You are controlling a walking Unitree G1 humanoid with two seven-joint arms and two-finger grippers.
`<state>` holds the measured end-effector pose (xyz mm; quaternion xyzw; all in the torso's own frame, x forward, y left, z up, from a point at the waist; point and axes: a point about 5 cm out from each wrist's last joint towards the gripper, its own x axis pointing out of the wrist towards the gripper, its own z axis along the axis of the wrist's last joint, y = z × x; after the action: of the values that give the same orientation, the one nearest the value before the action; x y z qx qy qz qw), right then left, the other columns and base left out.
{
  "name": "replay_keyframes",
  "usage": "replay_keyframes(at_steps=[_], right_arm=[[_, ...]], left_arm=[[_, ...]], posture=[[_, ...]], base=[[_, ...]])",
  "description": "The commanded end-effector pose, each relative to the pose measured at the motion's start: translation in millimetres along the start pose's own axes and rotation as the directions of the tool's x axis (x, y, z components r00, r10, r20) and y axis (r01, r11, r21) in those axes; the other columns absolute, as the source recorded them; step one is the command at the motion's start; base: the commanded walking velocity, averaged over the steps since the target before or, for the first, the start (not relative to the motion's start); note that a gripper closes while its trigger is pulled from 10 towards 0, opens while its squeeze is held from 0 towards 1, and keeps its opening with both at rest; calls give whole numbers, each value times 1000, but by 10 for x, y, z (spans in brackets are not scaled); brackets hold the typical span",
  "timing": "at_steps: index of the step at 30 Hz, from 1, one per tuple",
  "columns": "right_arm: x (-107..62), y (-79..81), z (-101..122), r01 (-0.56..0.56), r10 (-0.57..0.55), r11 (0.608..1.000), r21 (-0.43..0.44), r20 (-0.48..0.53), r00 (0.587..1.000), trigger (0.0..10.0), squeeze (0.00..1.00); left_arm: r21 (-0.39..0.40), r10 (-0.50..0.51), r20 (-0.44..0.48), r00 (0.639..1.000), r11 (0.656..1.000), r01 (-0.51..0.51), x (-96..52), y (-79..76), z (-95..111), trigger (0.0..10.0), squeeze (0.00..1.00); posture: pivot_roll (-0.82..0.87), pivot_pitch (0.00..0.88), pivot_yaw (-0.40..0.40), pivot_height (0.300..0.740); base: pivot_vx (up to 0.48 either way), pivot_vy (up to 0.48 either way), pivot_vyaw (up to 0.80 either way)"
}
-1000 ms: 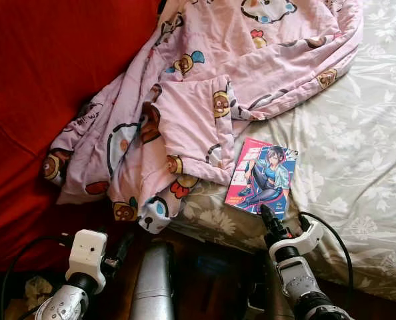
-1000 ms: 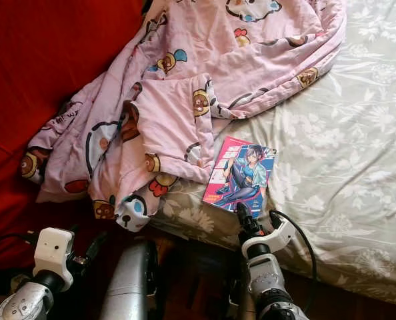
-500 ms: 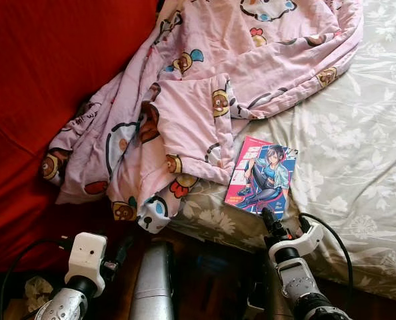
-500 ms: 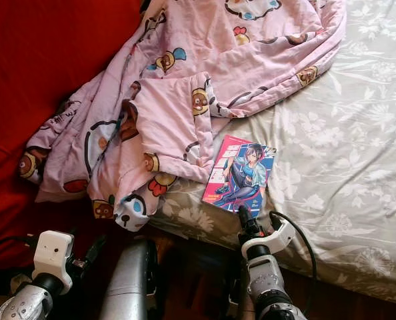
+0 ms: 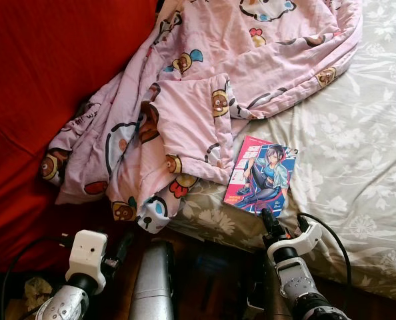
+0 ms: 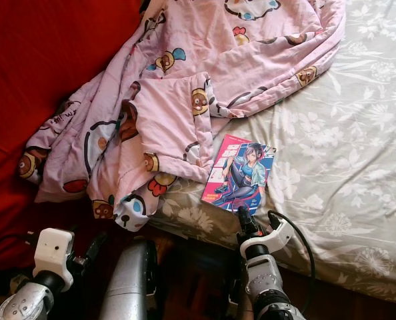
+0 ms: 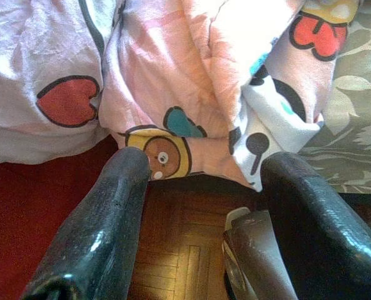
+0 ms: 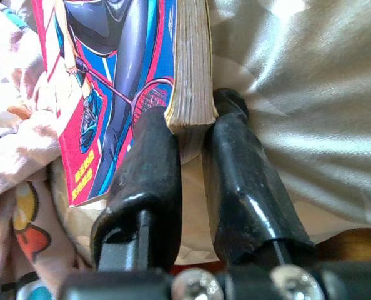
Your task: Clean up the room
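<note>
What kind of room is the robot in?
Probably a bedroom. There is a bed with a pale flowered sheet, a crumpled pink cartoon-print blanket lying on it, and a colourful comic book near the bed's edge.

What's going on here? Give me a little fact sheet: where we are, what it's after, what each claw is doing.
place: a bed with a flowered sheet, beside red fabric
target: a comic book lying near the bed's edge
right gripper: fingers closed on the book's lower corner
left gripper: open, held above bed height, facing the pink blanket
blanket: crumpled, hanging over the bed's edge
</note>
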<state>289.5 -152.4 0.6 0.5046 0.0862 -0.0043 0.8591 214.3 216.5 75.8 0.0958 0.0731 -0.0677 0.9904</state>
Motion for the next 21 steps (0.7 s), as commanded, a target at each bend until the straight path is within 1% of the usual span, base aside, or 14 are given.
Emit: replay_keyframes(at_steps=[1,3,6,8,12,13,21], right_arm=[[-165,-190,-119,100,-99,995,14,-23,995,0,0],[-250,-292,-94,148,-148,989,-14,3,989,0,0],[-305,-358,-74,185,-185,983,-14,27,982,0,0],[-365,-431,-29,235,-232,971,-40,61,971,0,0],[-400,-466,32,265,-261,964,-11,129,957,0,0],[-415,-475,48,274,-274,961,26,158,949,0,0],[-454,-480,41,279,-292,956,89,198,936,0,0]], left_arm=[[1,-3,-61,998,1000,3,-64,-25,-146,10000,0],[-2,0,-60,998,1000,0,-52,-29,-156,10000,0],[-4,2,-59,998,1000,-3,-37,-34,-164,10000,0],[-6,5,-56,998,1000,-5,-8,-45,-175,10000,0],[-13,14,-41,999,1000,-15,33,-46,-165,10000,0],[-13,15,-37,999,1000,-16,41,-48,-159,10000,0],[-12,23,-32,999,1000,-23,97,-45,-178,10000,0]], posture=[[277,378,51,611],[267,370,46,611],[258,362,40,611],[248,345,32,611],[242,331,25,611],[239,327,23,611],[222,300,13,611]], base=[[0,0,0],[0,0,0],[0,0,0],[0,0,0],[0,0,0],[0,0,0],[0,0,0]])
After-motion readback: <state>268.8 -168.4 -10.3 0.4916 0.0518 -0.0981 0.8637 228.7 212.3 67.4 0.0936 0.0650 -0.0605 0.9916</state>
